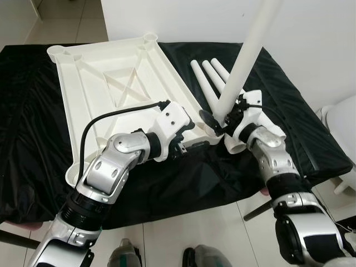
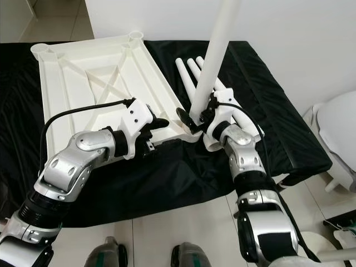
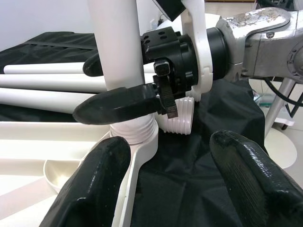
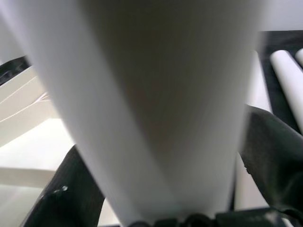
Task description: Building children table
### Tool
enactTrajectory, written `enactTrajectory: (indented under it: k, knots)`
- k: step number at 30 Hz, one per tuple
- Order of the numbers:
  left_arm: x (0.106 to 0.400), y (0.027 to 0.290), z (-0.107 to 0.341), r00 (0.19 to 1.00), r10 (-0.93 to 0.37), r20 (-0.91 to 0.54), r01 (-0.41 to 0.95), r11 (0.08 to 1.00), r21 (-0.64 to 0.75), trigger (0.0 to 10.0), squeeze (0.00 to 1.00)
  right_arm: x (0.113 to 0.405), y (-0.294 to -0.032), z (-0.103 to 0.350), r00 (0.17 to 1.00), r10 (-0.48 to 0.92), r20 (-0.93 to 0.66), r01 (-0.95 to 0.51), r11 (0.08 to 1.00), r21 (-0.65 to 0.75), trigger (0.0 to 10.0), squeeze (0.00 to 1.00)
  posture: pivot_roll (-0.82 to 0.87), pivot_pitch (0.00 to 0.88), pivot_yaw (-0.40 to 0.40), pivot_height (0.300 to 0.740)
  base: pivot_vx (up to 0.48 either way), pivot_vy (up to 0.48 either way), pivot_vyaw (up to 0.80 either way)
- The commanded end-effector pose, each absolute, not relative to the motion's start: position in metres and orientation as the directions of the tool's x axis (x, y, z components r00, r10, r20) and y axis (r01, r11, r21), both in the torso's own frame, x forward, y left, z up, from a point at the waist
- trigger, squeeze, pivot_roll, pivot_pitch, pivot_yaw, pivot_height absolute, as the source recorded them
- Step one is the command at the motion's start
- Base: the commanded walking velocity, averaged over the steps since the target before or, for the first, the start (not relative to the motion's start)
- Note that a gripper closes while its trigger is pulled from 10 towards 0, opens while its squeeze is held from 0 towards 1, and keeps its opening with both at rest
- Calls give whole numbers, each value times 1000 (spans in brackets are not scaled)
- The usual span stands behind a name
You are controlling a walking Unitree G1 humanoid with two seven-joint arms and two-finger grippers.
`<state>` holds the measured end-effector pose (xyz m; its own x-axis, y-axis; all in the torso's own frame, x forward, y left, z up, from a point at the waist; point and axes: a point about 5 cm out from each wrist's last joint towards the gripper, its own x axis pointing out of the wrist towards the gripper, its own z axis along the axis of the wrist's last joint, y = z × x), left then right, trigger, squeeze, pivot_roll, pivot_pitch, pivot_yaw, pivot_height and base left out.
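Observation:
The white tabletop (image 1: 111,83) lies upside down on a black cloth (image 1: 300,122). My right gripper (image 1: 219,119) is shut on a white table leg (image 1: 250,50), which stands upright and slightly tilted. The leg's threaded foot sits in the near right corner socket (image 3: 137,137). In the right wrist view the leg (image 4: 156,94) runs between both fingers (image 4: 265,151). My left gripper (image 1: 192,136) is open just left of that corner, low over the cloth, with nothing between its fingertips (image 3: 102,156). Three loose legs (image 1: 208,75) lie side by side behind the right gripper.
The cloth's front edge hangs over the tiled floor near my feet (image 1: 125,256). A white piece of furniture (image 1: 339,119) stands to the right of the cloth. A white wall rises close behind.

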<state>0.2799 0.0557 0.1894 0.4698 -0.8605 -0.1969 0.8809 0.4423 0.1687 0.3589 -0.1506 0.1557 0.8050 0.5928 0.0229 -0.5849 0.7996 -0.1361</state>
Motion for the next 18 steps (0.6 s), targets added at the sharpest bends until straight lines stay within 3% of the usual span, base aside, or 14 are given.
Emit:
enactTrajectory:
  k: [1, 2, 3, 16, 17, 18]
  knots:
    - [281, 54, 191, 475, -856, -202, 878, 446, 177, 10000, 0, 361, -153, 156, 796, 605, 11, -598, 789, -143, 4078, 0, -37, 0, -29, 740, 0, 0, 0]
    - [281, 54, 191, 475, -856, -202, 878, 446, 177, 10000, 0, 361, -153, 156, 796, 605, 11, -598, 789, -143, 4078, 0, -37, 0, -29, 740, 0, 0, 0]
    - [281, 55, 191, 477, -855, -201, 877, 447, 178, 10000, 0, 361, -154, 155, 792, 610, 7, -604, 785, -139, 0, 0, -33, 0, -30, 740, 0, 0, 0]
    - [280, 55, 191, 479, -854, -203, 876, 449, 178, 10000, 0, 358, -157, 137, 792, 609, -44, -611, 789, -59, 0, 0, -36, 0, -28, 740, 0, 0, 0]
    - [280, 55, 192, 478, -855, -203, 876, 448, 177, 10000, 0, 357, -157, 136, 801, 597, -45, -598, 799, -52, 10000, 0, -36, 0, -27, 740, 0, 0, 0]
    - [280, 55, 192, 478, -855, -203, 876, 448, 177, 10000, 0, 357, -157, 136, 801, 597, -45, -598, 799, -52, 10000, 0, -36, 0, -27, 740, 0, 0, 0]
